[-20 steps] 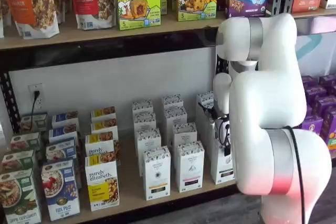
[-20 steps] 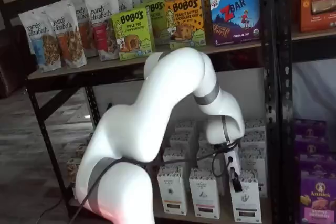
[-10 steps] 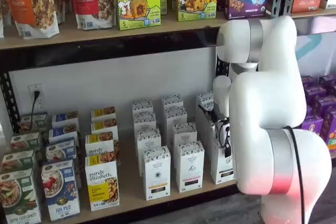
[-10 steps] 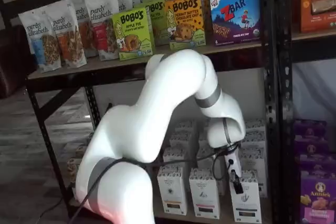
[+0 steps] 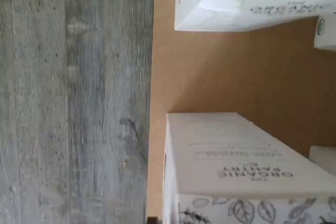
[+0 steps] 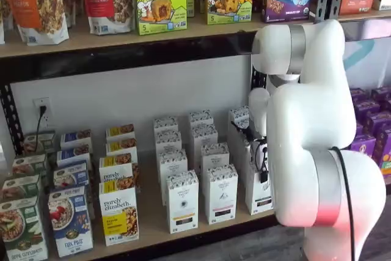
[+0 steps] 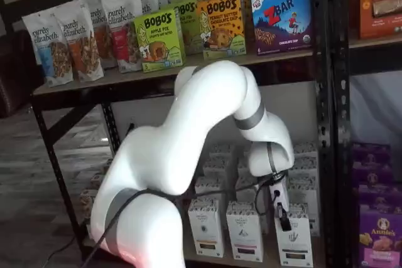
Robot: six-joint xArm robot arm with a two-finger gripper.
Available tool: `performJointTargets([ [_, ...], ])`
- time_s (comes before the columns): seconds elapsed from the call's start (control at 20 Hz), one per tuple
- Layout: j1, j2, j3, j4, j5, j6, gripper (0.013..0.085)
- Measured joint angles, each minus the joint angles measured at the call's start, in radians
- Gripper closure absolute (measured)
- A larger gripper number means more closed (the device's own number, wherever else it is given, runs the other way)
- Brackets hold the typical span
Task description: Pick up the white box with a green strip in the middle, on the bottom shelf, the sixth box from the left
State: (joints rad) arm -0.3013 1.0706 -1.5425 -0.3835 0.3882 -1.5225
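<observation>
The white box (image 6: 259, 196) stands at the right end of the front row on the bottom shelf (image 6: 150, 209), half hidden behind my arm; its front shows lower right in a shelf view (image 7: 294, 246). My gripper (image 7: 284, 220) hangs straight down at the top of this box, and only one black finger shows, side-on. The same gripper (image 6: 264, 172) is a dark shape against the box's top in a shelf view. I cannot tell whether the fingers are closed on the box. In the wrist view the dark fingertips just show at the bottom edge, with two white cartons and parts of two more on the shelf board (image 5: 236, 72).
More white cartons (image 6: 220, 194) stand in rows to the left of the box, then cereal boxes (image 6: 119, 211). A black upright (image 7: 326, 155) runs close by on the right, with purple boxes (image 7: 380, 230) beyond. The upper shelf (image 6: 122, 35) carries bags and snack boxes. Grey floor (image 5: 73, 98) lies in front.
The arm has settled slightly lower. The gripper stays at the top of the white box, which has not moved.
</observation>
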Motion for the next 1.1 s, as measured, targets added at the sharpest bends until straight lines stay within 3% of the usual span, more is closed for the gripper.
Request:
performJointTargets([
  [0.7, 0.003, -0.012, 0.011, -0.022, 0.01, 0.023, 0.025],
  [0.9, 0.003, -0.022, 0.024, -0.011, 0.008, 0.013, 0.037],
  [1.1, 0.002, -0.037, 0.043, 0.001, 0.006, 0.002, 0.041],
])
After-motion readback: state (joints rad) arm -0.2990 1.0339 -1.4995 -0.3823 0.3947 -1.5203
